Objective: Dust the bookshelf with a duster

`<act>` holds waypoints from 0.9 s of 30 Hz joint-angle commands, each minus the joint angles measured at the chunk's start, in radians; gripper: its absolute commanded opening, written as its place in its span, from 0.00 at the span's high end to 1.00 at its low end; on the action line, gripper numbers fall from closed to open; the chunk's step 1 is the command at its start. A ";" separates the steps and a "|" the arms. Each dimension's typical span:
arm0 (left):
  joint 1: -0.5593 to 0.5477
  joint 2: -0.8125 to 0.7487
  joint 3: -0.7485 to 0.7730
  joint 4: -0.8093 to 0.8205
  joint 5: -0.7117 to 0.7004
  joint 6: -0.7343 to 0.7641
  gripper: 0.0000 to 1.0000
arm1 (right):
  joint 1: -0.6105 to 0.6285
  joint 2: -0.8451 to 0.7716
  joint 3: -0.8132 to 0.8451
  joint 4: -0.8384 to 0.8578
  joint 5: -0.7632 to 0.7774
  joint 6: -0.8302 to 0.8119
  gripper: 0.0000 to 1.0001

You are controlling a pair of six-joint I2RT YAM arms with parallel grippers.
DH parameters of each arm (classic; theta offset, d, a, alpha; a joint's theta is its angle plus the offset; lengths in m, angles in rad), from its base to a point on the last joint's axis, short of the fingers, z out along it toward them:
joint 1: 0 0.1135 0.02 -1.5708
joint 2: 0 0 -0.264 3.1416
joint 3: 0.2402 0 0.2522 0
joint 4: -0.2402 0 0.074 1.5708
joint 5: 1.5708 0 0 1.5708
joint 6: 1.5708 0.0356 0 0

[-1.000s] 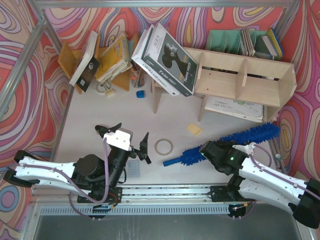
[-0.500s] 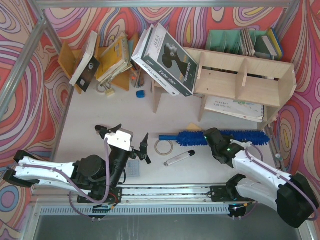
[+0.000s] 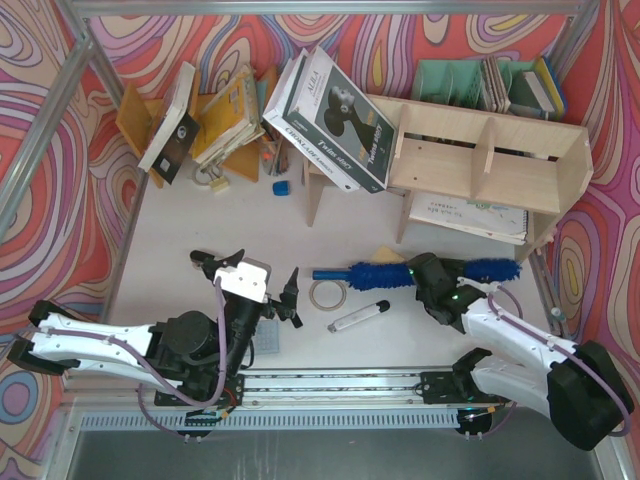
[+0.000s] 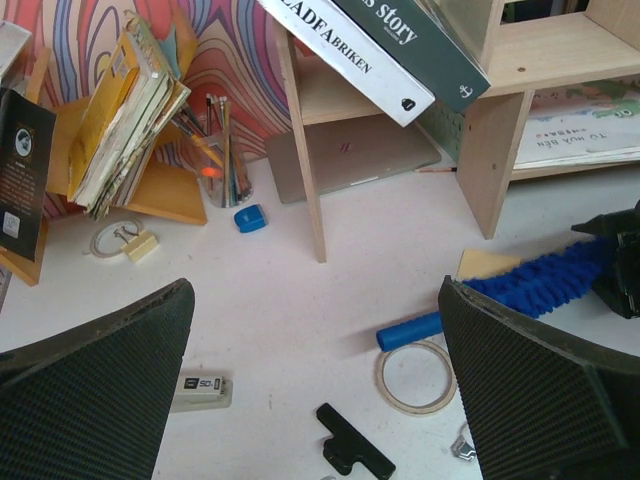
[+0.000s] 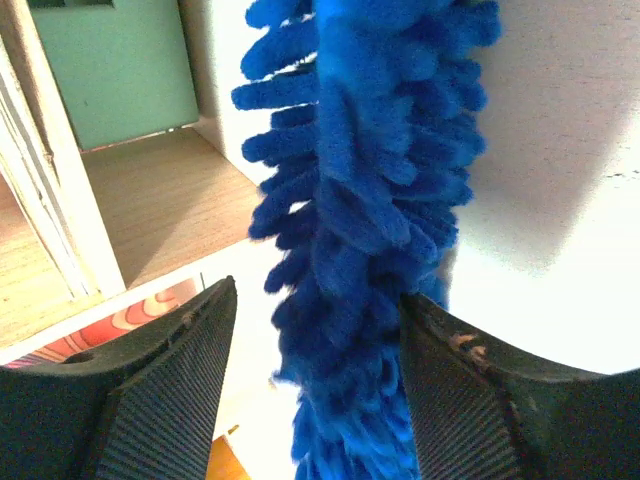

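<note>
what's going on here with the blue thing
The right pincer is open around the duster's fluffy middle; the duster lies on the table in front of the bookshelf, handle pointing left. The two are not touching yet, so dusting hasn't begun. The left pincer hangs open over the table near a tape ring, holding nothing.

White table (image 3: 200, 225), top view, clock positions taken from its centre. 1–2 o'clock: plywood bookshelf (image 3: 520, 180) standing on its panels. 10 o'clock: orange-brown book rack (image 3: 135, 115). 11 o'clock: small blue block (image 3: 282, 187). 6 o'clock, near centre: tape ring (image 3: 327, 293) lying flat. 5 o'clock: marker pen (image 3: 357, 316), just beside the ring but apart from it. 7 o'clock: small clear box (image 3: 266, 335).
</note>
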 commanded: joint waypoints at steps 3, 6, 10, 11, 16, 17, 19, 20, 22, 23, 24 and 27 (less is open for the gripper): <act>0.010 0.010 0.001 0.004 -0.014 -0.006 0.02 | -0.007 -0.038 -0.002 -0.009 0.014 0.239 0.30; 0.012 0.017 0.009 -0.003 -0.019 -0.009 0.02 | -0.009 -0.086 -0.004 -0.046 0.022 0.212 0.21; 0.018 0.018 0.001 -0.004 -0.021 -0.014 0.02 | -0.008 -0.178 -0.017 -0.103 0.021 0.159 0.12; 0.022 0.018 -0.001 -0.006 -0.021 -0.022 0.02 | -0.008 -0.203 -0.020 -0.116 0.018 0.140 0.06; 0.062 0.006 -0.007 -0.059 -0.005 -0.118 0.02 | -0.008 -0.327 -0.021 -0.155 0.045 -0.080 0.01; 0.081 0.006 -0.009 -0.077 0.004 -0.149 0.02 | -0.009 -0.353 -0.017 -0.146 0.058 -0.172 0.01; 0.137 0.011 -0.009 -0.141 0.020 -0.235 0.02 | -0.008 -0.374 -0.009 -0.116 0.073 -0.385 0.01; 0.156 0.016 -0.007 -0.184 0.028 -0.281 0.02 | -0.009 -0.381 -0.005 -0.094 0.078 -0.488 0.01; 0.227 0.039 0.012 -0.284 0.036 -0.390 0.02 | -0.008 -0.386 0.003 -0.050 0.079 -0.680 0.01; 0.260 0.055 0.026 -0.343 0.047 -0.448 0.02 | -0.009 -0.385 0.003 -0.006 0.067 -0.788 0.01; 0.295 0.071 0.041 -0.411 0.057 -0.503 0.02 | -0.009 -0.383 0.003 0.029 0.050 -0.904 0.01; 0.407 0.128 0.085 -0.589 0.058 -0.667 0.02 | -0.008 -0.383 -0.016 0.153 -0.035 -1.202 0.01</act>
